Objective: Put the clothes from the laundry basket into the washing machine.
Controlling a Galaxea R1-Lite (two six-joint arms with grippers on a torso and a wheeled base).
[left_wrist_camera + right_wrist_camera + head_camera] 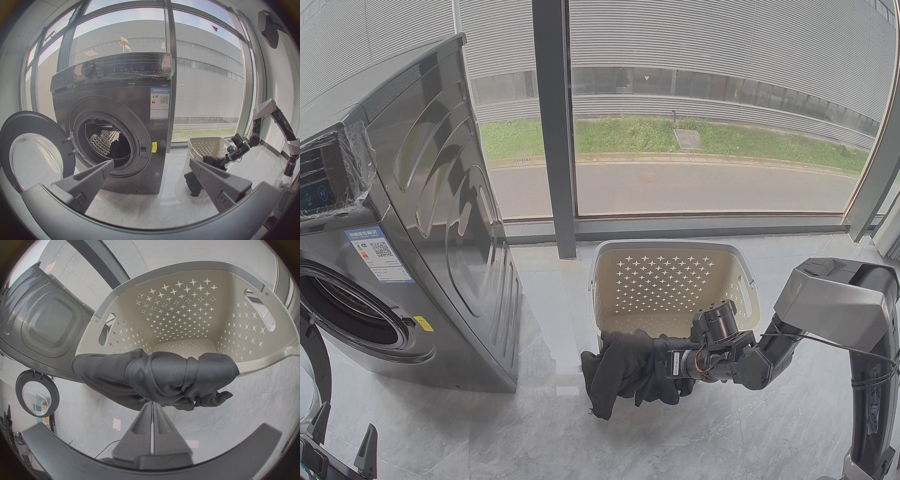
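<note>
Operator: Washing machine (125,103) stands on the left, its door (34,156) wide open and the drum mouth exposed. And the laundry basket (665,281)?

Spotter: It sits on the floor by the window, near the machine's side. The dark garment (625,369) is bunched at the basket's near rim, with a tail hanging outside toward the floor.

Operator: Right hand (152,404)?

Spotter: Pressed together by the cloth, holding nothing. I'd grip a fold and lift until the tail is off the rim and the floor, then swing left across the bare floor.

Operator: Hazards?

Spotter: The machine's front corner and the door edge. Go round wide and enter the drum squarely. Left hand (151,162) hangs spread before the drum, holding nothing, and it may crowd the path.
</note>
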